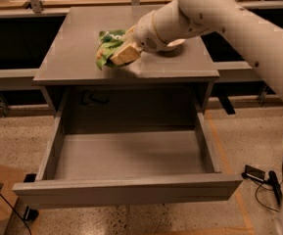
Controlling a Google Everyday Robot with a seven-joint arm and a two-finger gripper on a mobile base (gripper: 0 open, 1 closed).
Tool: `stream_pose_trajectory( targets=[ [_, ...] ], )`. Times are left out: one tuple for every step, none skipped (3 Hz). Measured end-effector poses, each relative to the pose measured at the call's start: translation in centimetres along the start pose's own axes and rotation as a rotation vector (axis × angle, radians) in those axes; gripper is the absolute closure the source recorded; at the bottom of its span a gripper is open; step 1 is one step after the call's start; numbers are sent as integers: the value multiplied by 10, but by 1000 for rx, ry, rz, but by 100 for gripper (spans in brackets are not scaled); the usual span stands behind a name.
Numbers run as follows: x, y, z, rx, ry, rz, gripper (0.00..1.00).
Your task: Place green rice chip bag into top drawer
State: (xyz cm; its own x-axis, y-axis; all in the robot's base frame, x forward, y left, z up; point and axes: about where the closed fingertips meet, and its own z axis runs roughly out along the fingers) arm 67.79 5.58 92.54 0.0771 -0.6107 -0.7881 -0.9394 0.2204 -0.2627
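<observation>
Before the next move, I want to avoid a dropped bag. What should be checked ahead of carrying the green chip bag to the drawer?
1. The top drawer is pulled out: ok, it stands wide open below the cabinet top.
2. Room inside the drawer: ok, only its bare grey floor shows.
3. The gripper is at the green rice chip bag: ok, it is right against the bag near the top's front edge.
4. Firm hold on the bag: ok, the fingers are shut on it.
5. Bag lifted off the top: ok, the gripper holds it up above the top.
6. Path from bag to drawer: ok, the opening lies directly below and forward.
</observation>
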Motion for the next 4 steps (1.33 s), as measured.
stream_pose_trajectory(
  targets=[
    [3, 70, -67, -137, -5, -92, 100],
    [3, 70, -66, -136, -6, -92, 100],
    [8, 93, -57, -212, 18, -84, 100],
    [8, 136, -56, -271, -10, -50, 100]
  ],
)
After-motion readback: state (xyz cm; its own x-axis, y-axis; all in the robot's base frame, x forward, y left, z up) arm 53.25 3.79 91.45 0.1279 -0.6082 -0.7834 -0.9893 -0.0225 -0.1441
